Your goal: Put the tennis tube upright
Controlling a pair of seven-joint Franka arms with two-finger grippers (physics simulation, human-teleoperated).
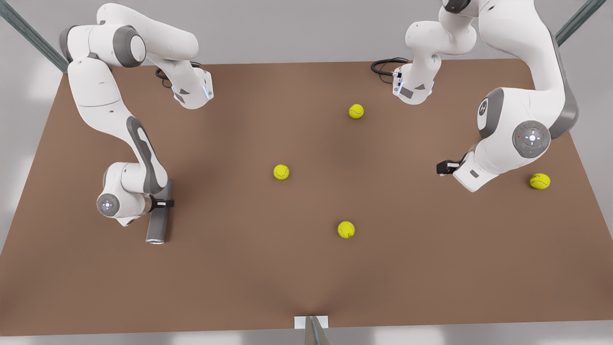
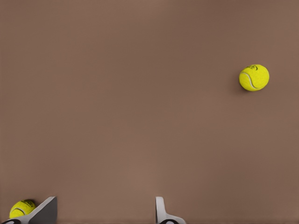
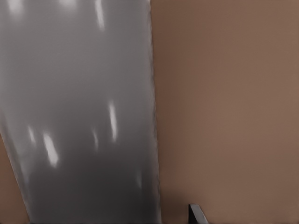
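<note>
Two glossy white jointed arms [image 1: 96, 91], grey joint bands, round lit wrist discs, black looped cables [image 1: 385, 67], dark fingers [image 2: 46, 211].

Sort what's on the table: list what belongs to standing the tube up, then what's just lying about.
Belongs to the job:
- tube, lying flat at the front view's left
- right gripper, at the tube
- left gripper, waiting open at the front view's right

Lying about:
- ball
- ball
- ball
- ball, beside the left arm
- table
</note>
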